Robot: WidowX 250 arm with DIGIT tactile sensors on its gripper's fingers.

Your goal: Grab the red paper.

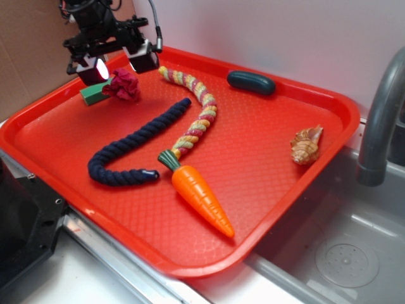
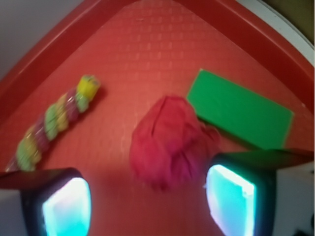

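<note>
One small, dark red, crumpled paper ball (image 1: 124, 85) (image 2: 172, 143) lay in the far left corner of the large orange-red plastic tray (image 1: 266, 190) (image 2: 147, 44), touching the small green rectangular block (image 1: 95, 94) (image 2: 241, 112) on its left. Hung just above it, black claw (image 1: 118, 65) (image 2: 147, 206) spread wide, grasping nothing. Seen from the wrist: ball between the two glowing fingertips (image 2: 66, 209), nearer the right one, not pinched. Striped yellow, green and pink braided rope (image 1: 193, 111) (image 2: 54, 123) just beside, to the right. No legible writing anywhere.
</note>
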